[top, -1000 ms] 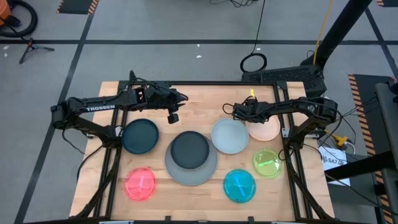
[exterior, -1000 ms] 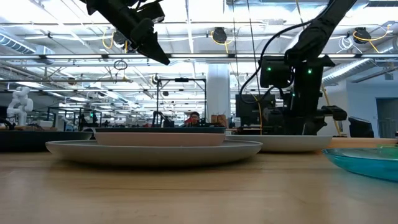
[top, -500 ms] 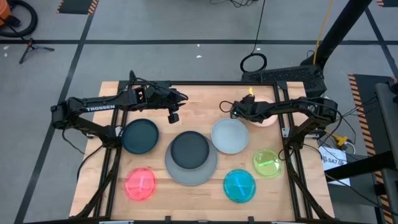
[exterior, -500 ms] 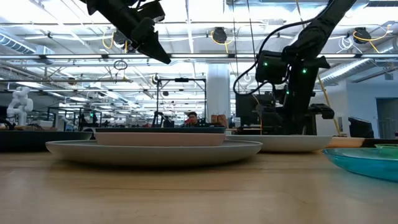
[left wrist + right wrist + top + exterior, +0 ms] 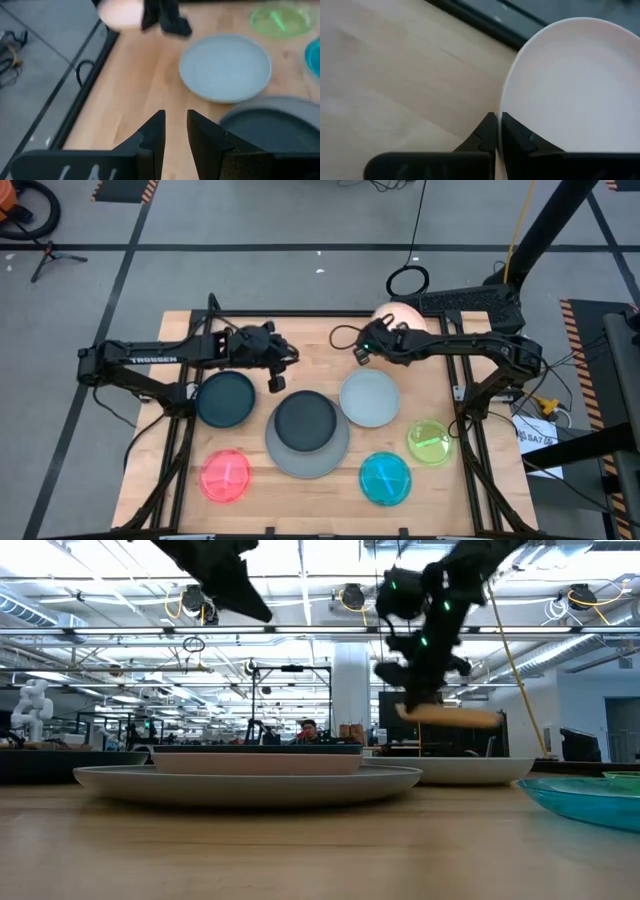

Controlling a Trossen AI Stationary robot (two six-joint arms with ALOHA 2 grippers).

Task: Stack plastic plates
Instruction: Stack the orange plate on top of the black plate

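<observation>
The right gripper (image 5: 496,131) is pinching the peach-pink plate (image 5: 575,85) by its rim, holding it aloft over the table's (image 5: 310,340) far edge, probably for stacking, while the left gripper (image 5: 174,131), slightly parted, is hovering empty near the dark teal plate (image 5: 225,398).

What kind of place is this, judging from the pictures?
Probably a robotics lab in a large industrial hall: a wooden table on a taped concrete floor, ceiling lights and pipes, and a white robot figure behind.
</observation>
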